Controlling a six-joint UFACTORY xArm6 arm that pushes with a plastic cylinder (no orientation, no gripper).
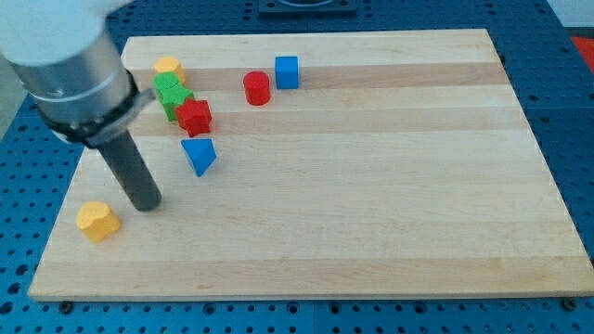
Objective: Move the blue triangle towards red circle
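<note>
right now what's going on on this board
A robot arm with a dark rod is working a wooden board of small coloured blocks. My tip rests to the view's lower left of the blue triangle, apart from it. The red circle stands toward the view's upper right of the triangle, beside a blue cube. A red star-like block and green blocks sit just above the triangle.
</note>
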